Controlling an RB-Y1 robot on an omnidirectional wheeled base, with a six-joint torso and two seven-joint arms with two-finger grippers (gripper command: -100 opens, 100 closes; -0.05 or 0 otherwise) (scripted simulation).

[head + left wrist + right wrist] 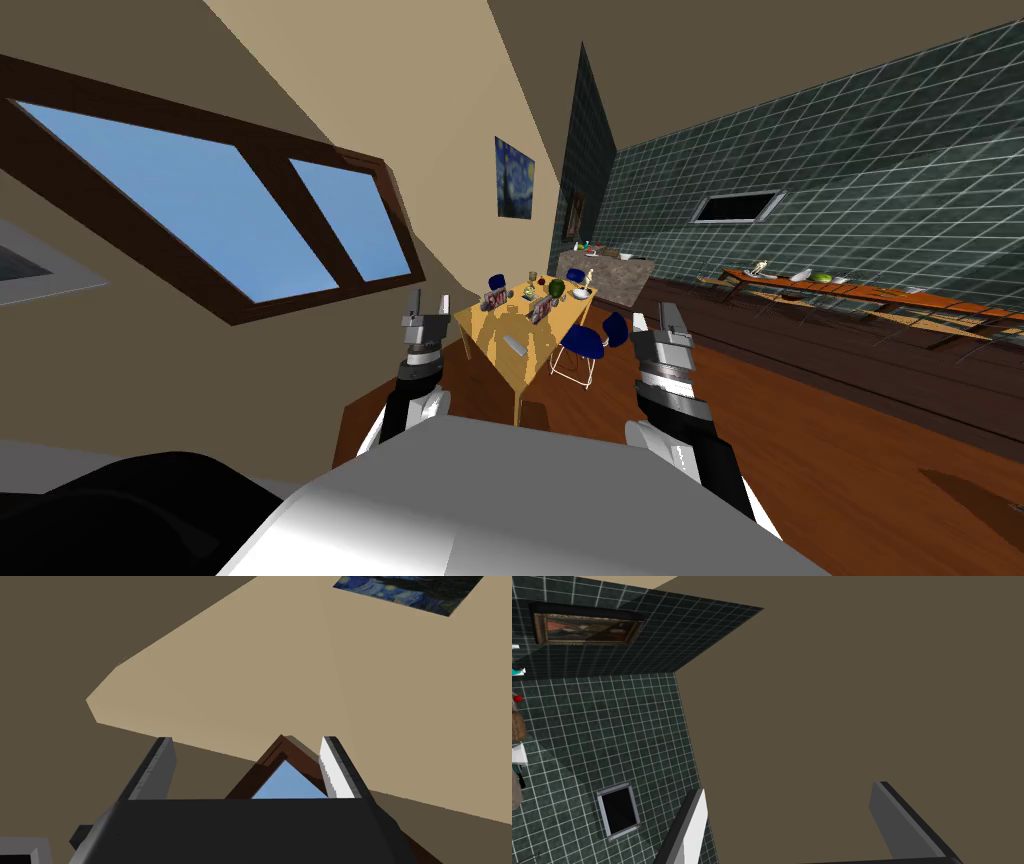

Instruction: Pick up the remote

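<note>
A small flat grey remote lies on the near half of a yellow wooden table across the room, well ahead of both hands. My left gripper is raised to the left of the table's near end. In the left wrist view the left gripper stands open with nothing between its fingers. My right gripper is raised to the right of the table. In its own wrist view the right gripper is also open and empty.
Blue chairs stand at the table's right side and one at its far left. Several small things crowd the table's far end. A stone counter lies behind, and a long wooden bench runs along the tiled right wall. The floor is brown wood.
</note>
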